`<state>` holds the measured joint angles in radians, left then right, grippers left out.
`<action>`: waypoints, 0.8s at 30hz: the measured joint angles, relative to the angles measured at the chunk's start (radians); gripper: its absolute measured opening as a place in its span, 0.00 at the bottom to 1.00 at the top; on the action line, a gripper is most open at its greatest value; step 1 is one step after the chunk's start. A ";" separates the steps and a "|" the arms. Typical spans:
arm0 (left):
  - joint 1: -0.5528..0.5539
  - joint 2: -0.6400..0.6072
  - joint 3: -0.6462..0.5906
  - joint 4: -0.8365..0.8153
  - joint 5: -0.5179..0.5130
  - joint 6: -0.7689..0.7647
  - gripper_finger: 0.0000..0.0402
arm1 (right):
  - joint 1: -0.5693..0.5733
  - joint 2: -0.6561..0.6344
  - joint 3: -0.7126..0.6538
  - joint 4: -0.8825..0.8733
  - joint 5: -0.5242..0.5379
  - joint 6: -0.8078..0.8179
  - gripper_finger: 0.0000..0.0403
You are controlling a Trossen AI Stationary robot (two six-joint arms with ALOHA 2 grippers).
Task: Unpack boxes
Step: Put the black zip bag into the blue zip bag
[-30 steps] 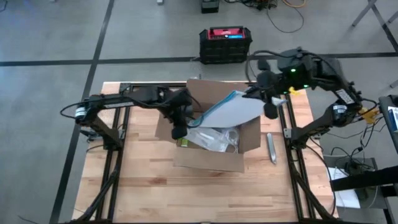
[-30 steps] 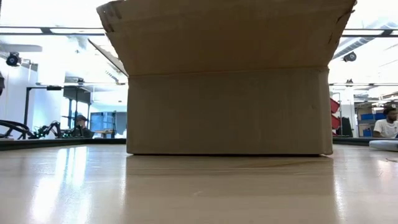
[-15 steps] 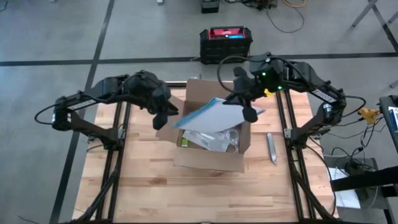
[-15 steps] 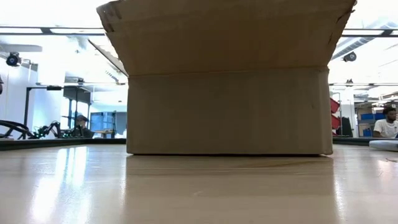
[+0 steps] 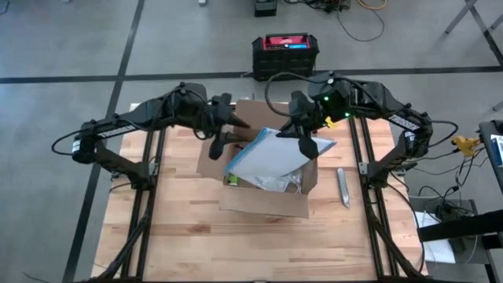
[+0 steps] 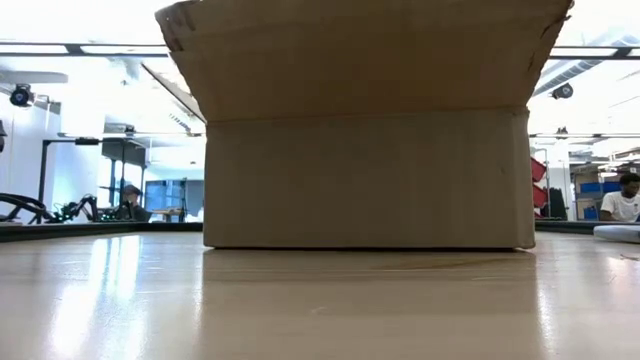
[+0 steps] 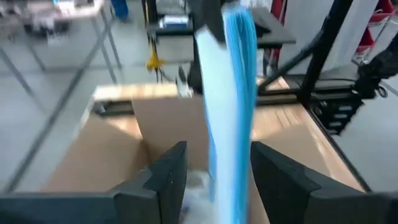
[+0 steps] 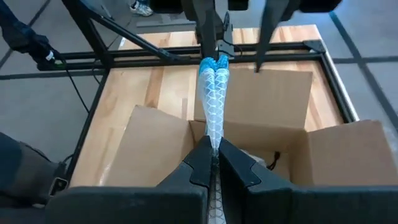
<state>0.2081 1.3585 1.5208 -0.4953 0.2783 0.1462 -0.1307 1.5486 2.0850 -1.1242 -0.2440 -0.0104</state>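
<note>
Cardboard box [image 5: 263, 177], plain brown corrugated, sits mid-tabletop [image 5: 181, 236] with flaps open; low view shows only its near wall and a raised flap, nothing of the arms. Going left to right: left end effector [image 5: 229, 132] hangs over the box's far-left flap, fingers spread, and its wrist view has the blue-edged clear bag [image 5: 271, 153] standing between the two fingers [image 7: 169, 171] without clear contact, so read it as released, not gripping. Bag spans the box opening, tilted, edge up. Right end effector [image 5: 302, 135] is over the far-right side of the box, clenched on the bag's edge; right wrist view shows the film pinched flat between its closed fingers [image 8: 200, 163]. More clear-wrapped stuff [image 5: 271, 182] sits lower in the box, can't make out what. Right of the box, a small grey elongated item [image 5: 343, 186] lies on the tabletop. Black crate with red top [image 5: 284, 53] on the floor beyond the far edge. Handling call: bag looks light, floppy and slick, likely to slip from or sag around a single pinch; best hold is the blue seam edge. Box itself is light, stiff at walls, weak at flaps; it may lift with the bag unless a wall rim is pinned.
</note>
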 joint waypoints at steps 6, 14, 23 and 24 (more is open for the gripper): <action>0.001 0.032 0.000 0.104 0.061 0.012 0.40 | 0.013 0.027 0.000 0.000 0.008 0.050 0.00; 0.014 0.030 0.000 0.078 0.025 0.055 0.35 | 0.035 0.041 0.000 0.011 0.009 0.071 0.00; 0.016 0.054 0.000 0.046 0.075 0.052 0.31 | 0.057 0.041 0.000 0.052 0.011 0.092 0.00; 0.016 0.055 0.000 0.038 0.080 0.052 0.30 | 0.057 0.041 0.000 0.054 0.020 0.092 0.00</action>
<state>0.2237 1.4132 1.5208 -0.4573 0.3587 0.1982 -0.0736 1.5898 2.0850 -1.0704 -0.2236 0.0814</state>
